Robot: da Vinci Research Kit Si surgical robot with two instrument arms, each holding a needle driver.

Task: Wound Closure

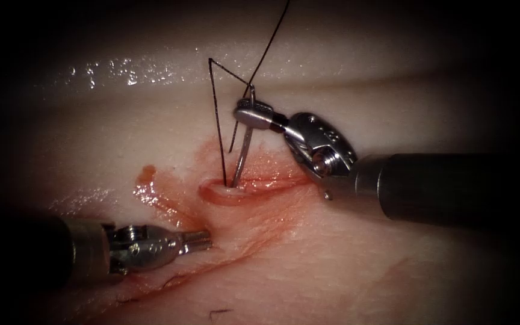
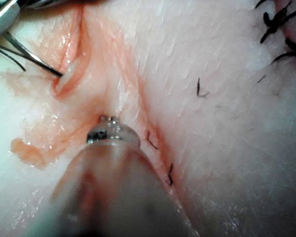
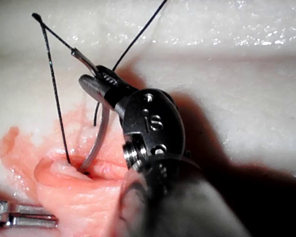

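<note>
Nearest, the left claw [image 1: 198,239] rests slightly open and empty beside the cut [image 1: 242,191], where the right claw [image 1: 254,113] grips the needle [image 1: 243,157] near its tail, tip buried, thread [image 1: 218,120] through: closure barely begun.

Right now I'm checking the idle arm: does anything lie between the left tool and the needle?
Nothing visible does. The left tool lies low on the tissue, holding nothing; the needle, its tip in the cut, is gripped near its thread end by the right tool.
</note>
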